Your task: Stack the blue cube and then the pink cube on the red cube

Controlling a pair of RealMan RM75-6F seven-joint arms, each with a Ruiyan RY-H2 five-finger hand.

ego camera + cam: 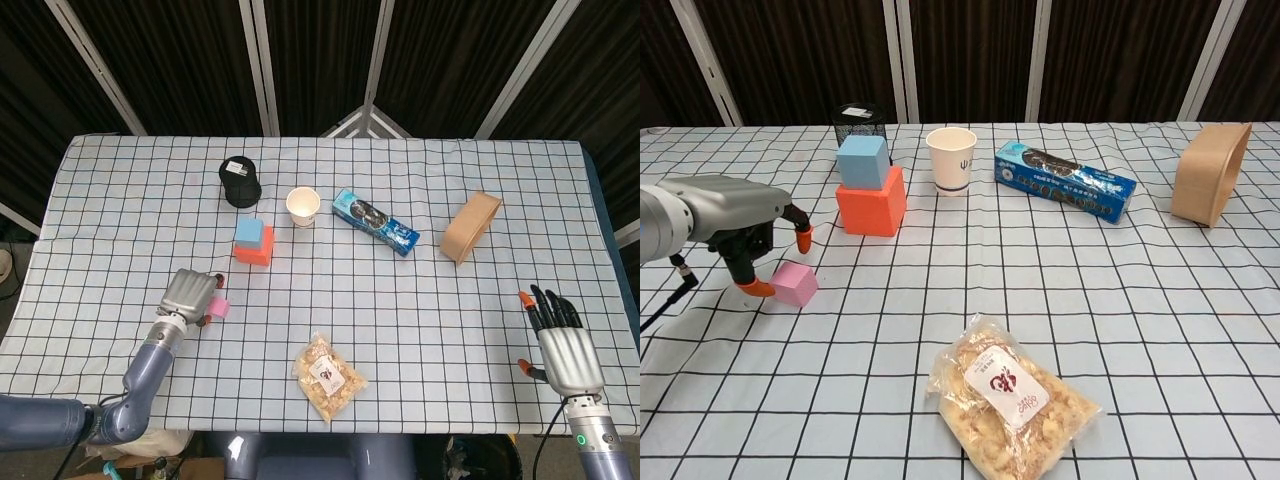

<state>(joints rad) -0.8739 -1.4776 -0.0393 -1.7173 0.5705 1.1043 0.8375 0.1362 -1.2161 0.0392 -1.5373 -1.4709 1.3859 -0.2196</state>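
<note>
Head view first: we see the left hand (190, 294) low over the checked tabletop (420, 310), leaving most of the pink cube (219, 307) in view at its right edge. Up and right of that, the blue cube (247, 232) sits on the red cube (256, 251), near a black mesh cup (240, 181) and a paper cup (302, 206). Our right hand (565, 350) is held above the near right corner, fingers straight and slightly spread, holding nothing.

Chest view now: the left hand (735, 220) arches over the pink cube (794, 283), fingers apart; one orange fingertip touches or nearly touches the cube's left side, another hangs above it. The cube rests on the tabletop (1040, 270), not lifted. Behind it, blue cube (862, 161) on red cube (871, 201). A snack bag (1010, 392) lies nearest us.
</note>
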